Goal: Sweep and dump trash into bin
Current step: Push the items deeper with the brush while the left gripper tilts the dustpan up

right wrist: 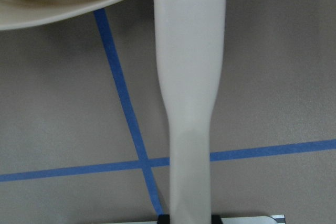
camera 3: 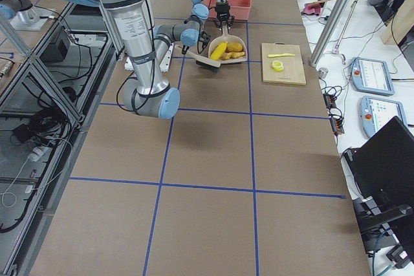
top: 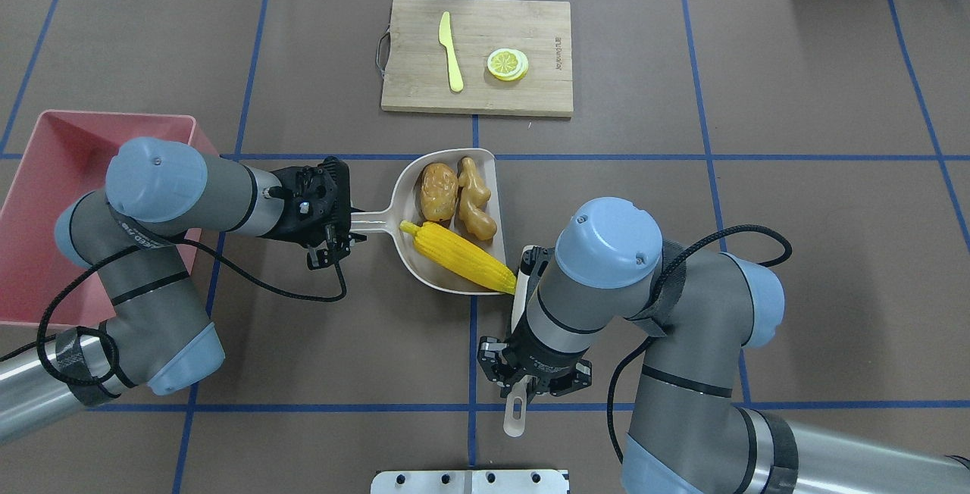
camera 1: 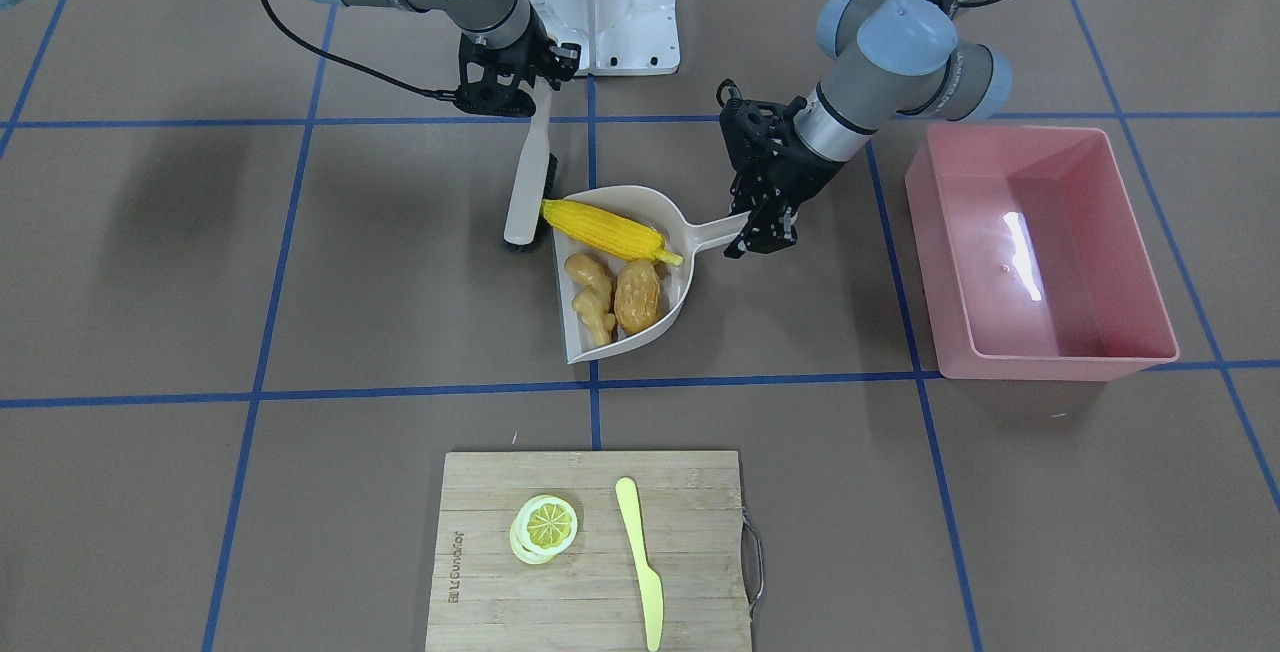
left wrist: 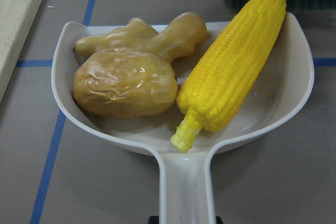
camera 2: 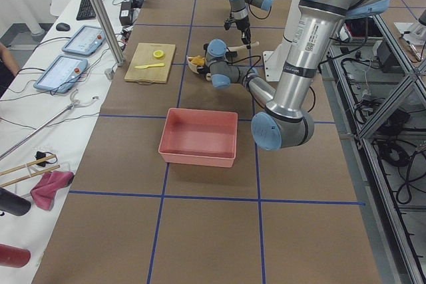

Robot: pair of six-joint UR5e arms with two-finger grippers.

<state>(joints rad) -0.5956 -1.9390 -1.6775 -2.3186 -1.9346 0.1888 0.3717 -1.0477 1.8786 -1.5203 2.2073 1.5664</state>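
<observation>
Nearest the front-facing camera, at the bottom of the frame, sits a bamboo cutting board (camera 1: 690, 532) with lemon slices (camera 1: 545, 527) and a pale plastic knife (camera 1: 640, 562) on it (neither looks like part of the job). Above it, at mid-frame, the beige dustpan (camera 1: 668, 217) rests on the table. The left gripper (camera 1: 765, 232) is clamped on the end of its handle. Up and to the left, the right gripper (camera 1: 520, 104) is closed round the handle of a brush (camera 1: 527, 182), whose bristles stand just beside the pan's open mouth.

My worry is the corn cob (camera 1: 605, 229). It lies slantwise across the pan, and its blunt end reaches the open lip right by the bristles. If the pan tips mouth-down as it lifts, I'd expect the cob to roll out first. The grip is also far out on the handle, so a loaded pan could twist in the jaws.

As for containers, the dustpan holds all three pieces. The potato (camera 1: 637, 297) and ginger root (camera 1: 592, 297) touch each other, side by side below the cob. The pink bin (camera 1: 1060, 364) stands well apart at the right of the frame, and nothing shows inside it except a streak of glare. Sweeping looks done, and the carry and dump are what remain.
</observation>
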